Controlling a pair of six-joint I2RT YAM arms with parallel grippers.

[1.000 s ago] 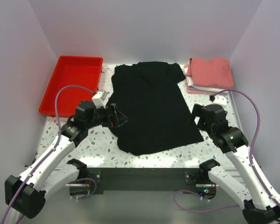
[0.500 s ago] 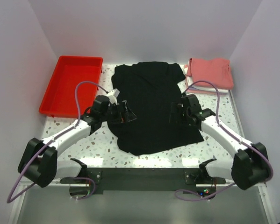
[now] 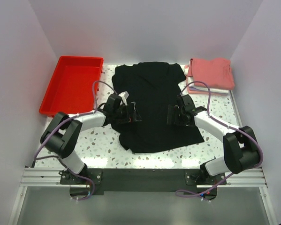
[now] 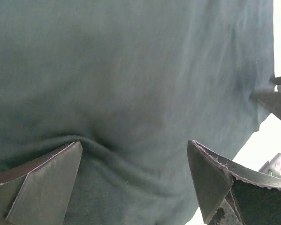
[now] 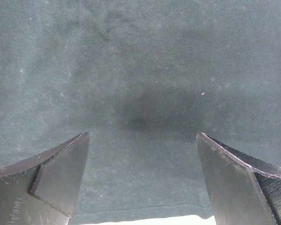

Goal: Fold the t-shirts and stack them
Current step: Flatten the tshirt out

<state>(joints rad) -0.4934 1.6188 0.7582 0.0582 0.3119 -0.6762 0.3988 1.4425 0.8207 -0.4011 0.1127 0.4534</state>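
Black t-shirt (image 3: 152,105): spread out mid-table, neck end toward the far wall, hem toward the arm bases. Right edge fairly straight, left edge uneven, near left corner bulging out over the table (image 3: 102,140). Fills nearly all of both wrist views (image 4: 131,84) (image 5: 140,84).

Other t-shirts: folded stack at the far right corner, salmon-red t-shirt (image 3: 210,72) on top, pale layers (image 3: 203,90) showing along the near edge under it. Just beside the black shirt's right sleeve; touching or not, cannot tell.

Left tool (image 3: 131,114): low over the shirt's left side, pointing inward toward the middle. From the left wrist (image 4: 135,150), jaws spread wide, nothing between them but cloth below. Soft crease in the cloth running from the left fingertip (image 4: 60,164) toward the gap.

Right tool (image 3: 174,115): low over the shirt's right side, pointing inward, facing the left one, the two well apart. From the right wrist (image 5: 142,140), jaws spread wide over smooth, flat cloth; one cloth edge and a strip of pale table at the bottom of that view.

Red tray (image 3: 72,84): far left corner, apart from the shirt.
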